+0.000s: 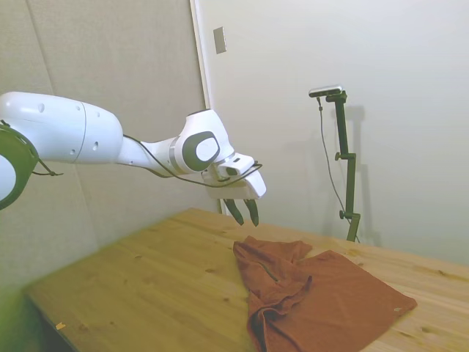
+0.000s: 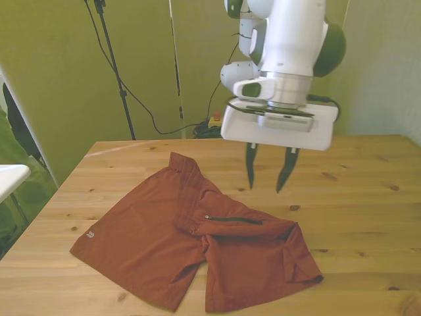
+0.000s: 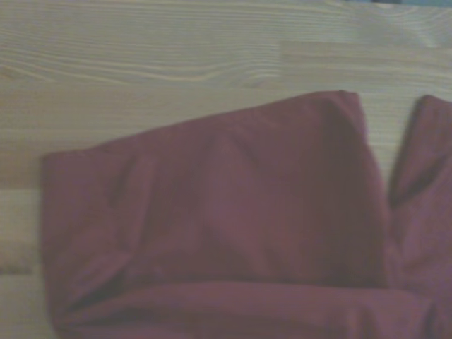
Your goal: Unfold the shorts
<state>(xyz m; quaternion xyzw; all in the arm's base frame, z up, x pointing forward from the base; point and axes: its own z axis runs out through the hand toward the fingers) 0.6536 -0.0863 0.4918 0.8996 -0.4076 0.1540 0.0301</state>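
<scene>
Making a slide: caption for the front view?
Open pincer hovers above rust-orange shorts, partly folded on a wooden table.

blurred folded shorts (image 3: 233, 233) lying on wooden table (image 3: 176, 63).

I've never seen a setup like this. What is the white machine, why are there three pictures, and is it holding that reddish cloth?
The white machine is a robot arm; the two dark prongs at its end are its gripper, a simple two-fingered hand. All three pictures show the same moment. One camera stands beside the table, one looks across the table at the robot, and a small one on the arm's wrist looks down from close by, so it is blurry. On the wooden table lie rust-coloured shorts, partly folded: one side is doubled over, showing a dark zip. The wrist view shows that fabric up close. Nothing is held. The gripper hangs open in the air above the shorts, not touching them.
</scene>
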